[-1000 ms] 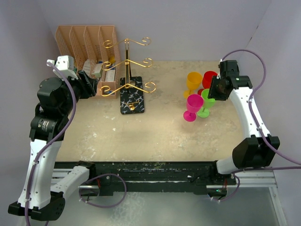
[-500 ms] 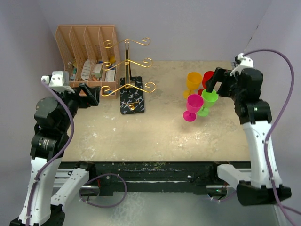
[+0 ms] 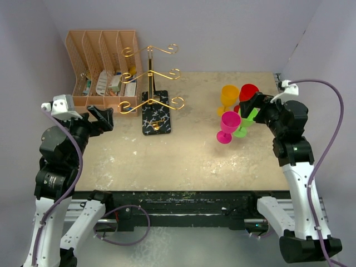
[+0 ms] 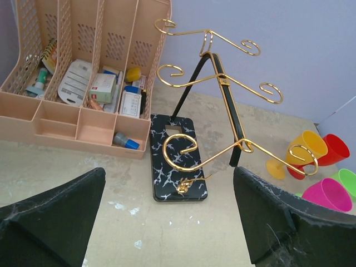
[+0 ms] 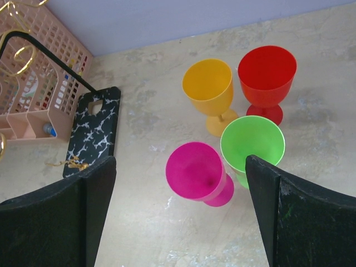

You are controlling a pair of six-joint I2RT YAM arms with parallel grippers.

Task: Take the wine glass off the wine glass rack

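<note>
The left arm has pulled back slightly toward the near edge, and the right one has risen. From above, the left gripper (image 3: pixel 103 118) hangs near the tan slotted plastic organiser (image 3: pixel 103 61), and the right gripper (image 3: pixel 248 107) is beside the glasses.

Left wrist: the fingers are spread wide, and the thin gold wire wine glass rack (image 4: pixel 222 94) stands on its marbled black base.

Right wrist: the fingers are spread. The glossy magenta wine glass (image 5: pixel 194 172) and the green (image 5: pixel 252 143), yellow (image 5: pixel 207 86) and red (image 5: pixel 267 69) glasses stand upright on the mottled beige table (image 5: pixel 156 233), well apart from the rack.

Wine glass rack (image 3: pixel 156 114) just right of desk organiser (image 3: pixel 94 50); four wine glasses (image 3: pixel 230 119) together, well to its right.
</note>
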